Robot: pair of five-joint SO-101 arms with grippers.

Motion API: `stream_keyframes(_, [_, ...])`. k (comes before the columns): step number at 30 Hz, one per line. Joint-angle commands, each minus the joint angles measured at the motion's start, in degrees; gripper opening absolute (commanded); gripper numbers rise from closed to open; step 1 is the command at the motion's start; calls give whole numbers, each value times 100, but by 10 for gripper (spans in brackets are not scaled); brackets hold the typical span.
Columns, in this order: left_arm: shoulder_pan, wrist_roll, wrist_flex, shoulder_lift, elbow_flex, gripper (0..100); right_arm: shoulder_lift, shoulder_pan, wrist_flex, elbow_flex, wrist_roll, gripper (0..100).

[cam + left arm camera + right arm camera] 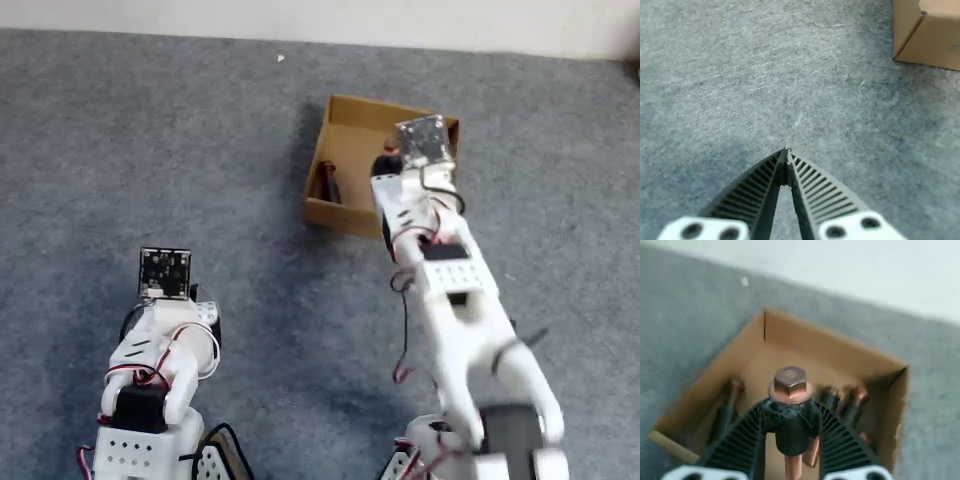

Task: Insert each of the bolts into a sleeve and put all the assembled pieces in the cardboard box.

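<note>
Left arm (160, 350): folded back close to its base at the near edge of the desk (280, 330), wrist tipped down at the grey covering.
Left end effector (786, 150): closed tip to tip with nothing between the fingers, just above the bare grey surface.
Right arm (450, 290): stretched out well away from its base, wrist over the cardboard box (335, 213).
Right end effector (790, 409): clamped on an assembled piece (791, 415), parted only by the sleeve's width.
Assembled piece: a black sleeve (792, 432) with a copper-coloured bolt (789, 382) through it. The flanged hex head sits against one end and the shank shows past the other. It hangs over the inside of the box; whether it touches the floor, I cannot tell.
Cardboard box: brown, open-topped, on the far part of the desk, well apart from the left arm.
Stored pieces (852, 400): more dark sleeves with copper bolts lie inside, one (727, 407) along one wall and the others near the opposite corner.
</note>
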Motion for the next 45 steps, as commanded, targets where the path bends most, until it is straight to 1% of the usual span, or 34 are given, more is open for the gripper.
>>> stream_keyframes(1, [31, -149, 18, -13, 119, 6, 620, 92, -251, -725, -70, 6])
stream_keyframes(4, [22, -149, 9, -13, 119, 6, 919, 92, -224, -901, -70, 21])
stream_keyframes(8, [22, -149, -9, -13, 119, 6, 919, 92, -224, -901, -70, 122])
stream_keyframes(10, [22, -149, -9, -13, 119, 6, 919, 92, -171, -901, -44, 122])
stream_keyframes(13, [22, -149, -9, -13, 119, 6, 892, 92, 180, -945, -44, 100])
stream_keyframes(17, [22, -149, -9, -13, 119, 6, 356, 92, 576, -901, -44, 91])
stream_keyframes(22, [22, -149, -9, -13, 119, 6, -1007, 84, 1367, -259, -35, 87])
stream_keyframes(24, [22, -149, -9, -13, 119, 6, -1648, 84, 1552, 198, -35, 53])
stream_keyframes(26, [22, -149, -9, -13, 119, 6, -2325, 84, 1587, 716, -35, 6])
stream_keyframes(27, [22, -149, -9, -13, 119, 6, -2677, 84, 1587, 1007, -35, 2])
stream_keyframes(35, [22, -149, -9, -13, 119, 6, -5437, 119, 1587, 3125, -35, 8])
stream_keyframes(45, [22, -149, -9, -13, 119, 6, -8444, 743, 1587, 5059, -53, 8])
